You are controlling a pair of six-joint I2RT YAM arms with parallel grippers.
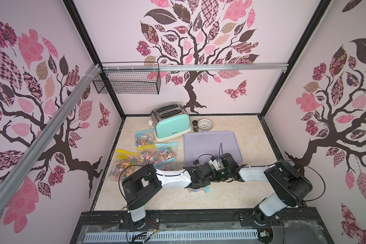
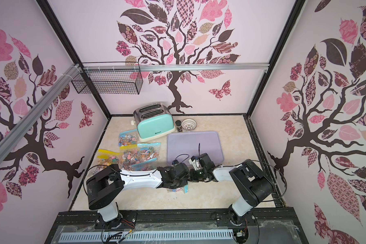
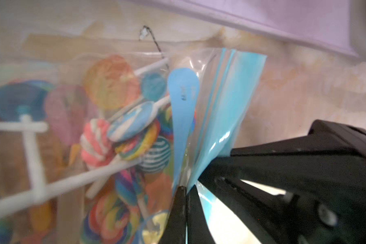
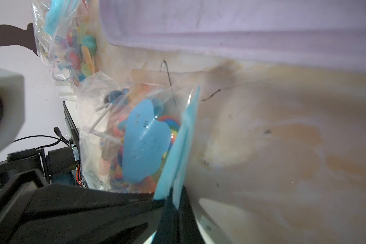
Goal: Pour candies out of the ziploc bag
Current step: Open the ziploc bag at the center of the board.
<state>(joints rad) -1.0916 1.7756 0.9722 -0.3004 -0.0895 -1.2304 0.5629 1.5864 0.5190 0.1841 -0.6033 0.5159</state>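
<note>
Item: we list one ziploc bag, its blue zip edge gripped by both the clenched left claw and the clenched right claw, candies inside just beyond the tips, blue label print too blurred to read; mint toaster well beyond both claws, brand word illegible.

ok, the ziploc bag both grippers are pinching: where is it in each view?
In a top view: held ziploc bag, low centre, mostly covered, on the camera side of the purple tray.
In a top view: same spot, tray beyond it.
Left wrist: fills left and middle; tray corner at the edge.
Right wrist: centre; tray along the edge.
Shared landmark: the purple tray.
</note>
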